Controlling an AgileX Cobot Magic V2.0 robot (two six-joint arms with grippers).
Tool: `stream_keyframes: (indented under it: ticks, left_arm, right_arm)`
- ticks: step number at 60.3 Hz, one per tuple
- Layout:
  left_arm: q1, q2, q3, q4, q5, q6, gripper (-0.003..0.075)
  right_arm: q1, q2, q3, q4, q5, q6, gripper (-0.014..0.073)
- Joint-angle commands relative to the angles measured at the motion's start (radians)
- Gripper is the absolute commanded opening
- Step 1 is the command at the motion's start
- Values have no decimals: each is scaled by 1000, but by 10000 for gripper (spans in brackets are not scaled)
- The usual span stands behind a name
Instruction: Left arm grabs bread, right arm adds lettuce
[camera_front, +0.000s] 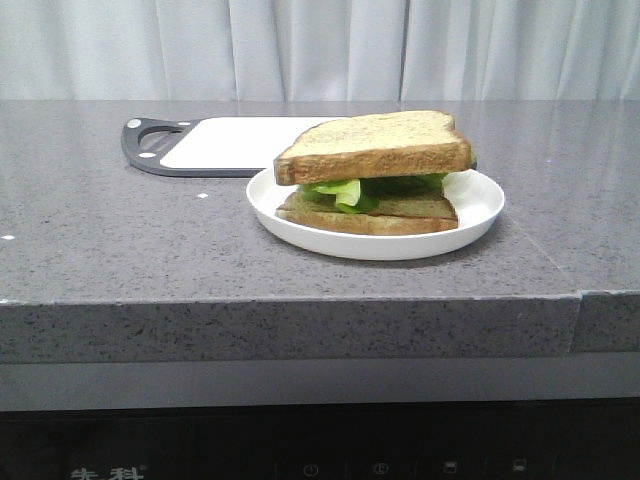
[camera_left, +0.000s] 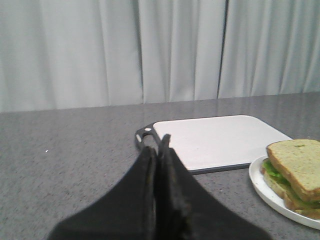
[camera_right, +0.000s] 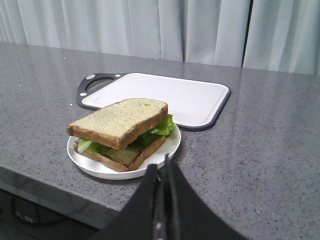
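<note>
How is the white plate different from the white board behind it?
The plate is round with a raised rim; the cutting board is flat and rectangular. The plate is white all over; the board has a dark edge and handle. The plate holds a sandwich of bread and lettuce; nothing shows on the board. Both rest on the grey counter.

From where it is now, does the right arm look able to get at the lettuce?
Probably not directly. The lettuce sits between the top bread and a lower slice on the plate, only its edges showing. The right gripper, fingers together, is just short of the plate with nothing between.
</note>
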Motion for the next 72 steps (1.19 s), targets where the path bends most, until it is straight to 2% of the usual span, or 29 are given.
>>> stream_keyframes:
  ticks: [1,9,22,29,42,45,72]
  left_arm:
    - [-1,2,-26,237,-60,-289,-20]
    - [8,-20,-3,292,-82,-280,-21]
    - [71,-152,138,314,-146,-289,-21]
    - [73,-176,220,314,-167,-293,-20]
    - [73,-178,392,320,-314,-372,-21]
    - [73,-178,391,315,-274,-374,-20]
    - [73,-178,392,315,-277,-374,-20]
  right_arm:
    - [-5,12,-27,5,-82,-5,-61]
    - [-5,12,-27,5,-82,-5,-61]
    - [-5,12,-27,5,-82,-5,-61]
    - [-5,12,-27,5,-80,-5,-61]
    - [-5,12,-27,5,-80,-5,-61]
    - [-5,12,-27,5,-80,-5,-61]
    - [-5,12,-27,5,-80,-5,-61]
